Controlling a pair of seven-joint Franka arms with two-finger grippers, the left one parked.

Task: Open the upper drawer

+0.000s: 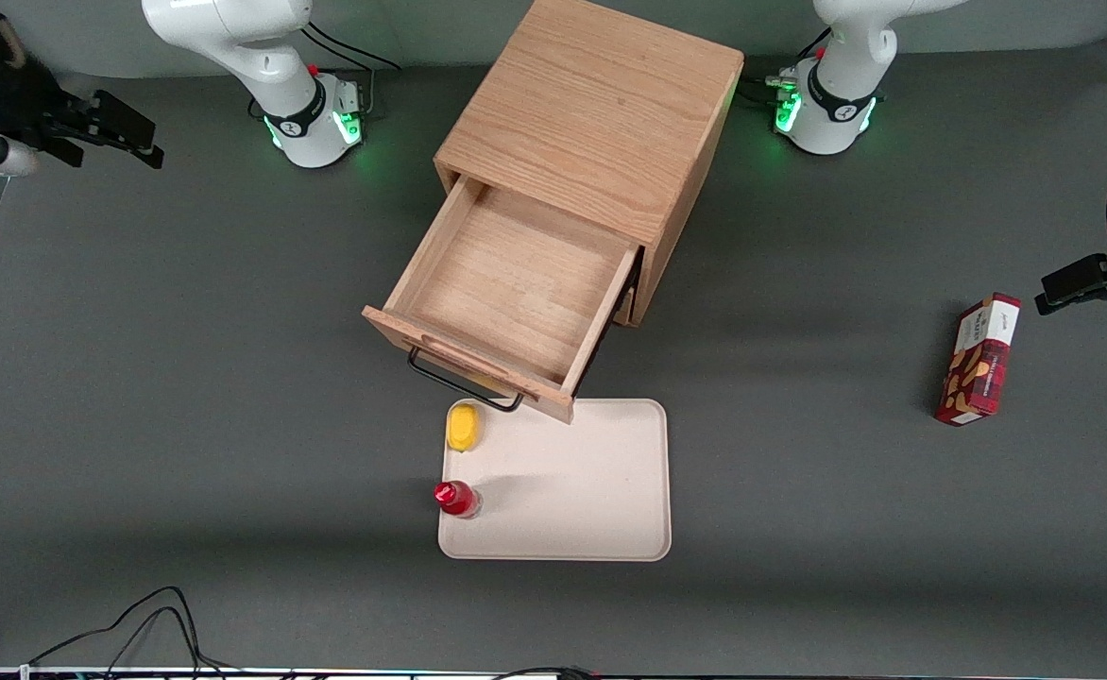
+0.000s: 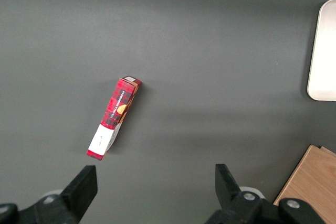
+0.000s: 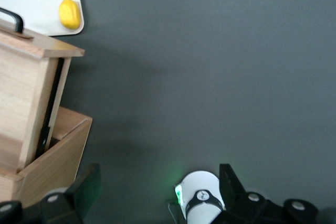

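Observation:
The upper drawer point(image 1: 506, 283) of the light-oak cabinet point(image 1: 591, 113) stands pulled well out, and its inside is empty. Its thin black wire handle point(image 1: 464, 382) hangs over the edge of a tray. The lower drawer is hidden beneath it. My right gripper point(image 1: 114, 142) is open and empty, raised above the table toward the working arm's end, well away from the cabinet. The right wrist view shows the gripper point(image 3: 157, 187) open over bare table, with the drawer's side point(image 3: 26, 93), its handle point(image 3: 13, 19) and the cabinet point(image 3: 58, 150) beside it.
A cream tray point(image 1: 601, 491) lies in front of the drawer with a yellow object point(image 1: 464, 427) and a red-capped bottle point(image 1: 456, 498) on it. A red box point(image 1: 979, 359) lies toward the parked arm's end. Cables trail along the table's near edge point(image 1: 138, 623).

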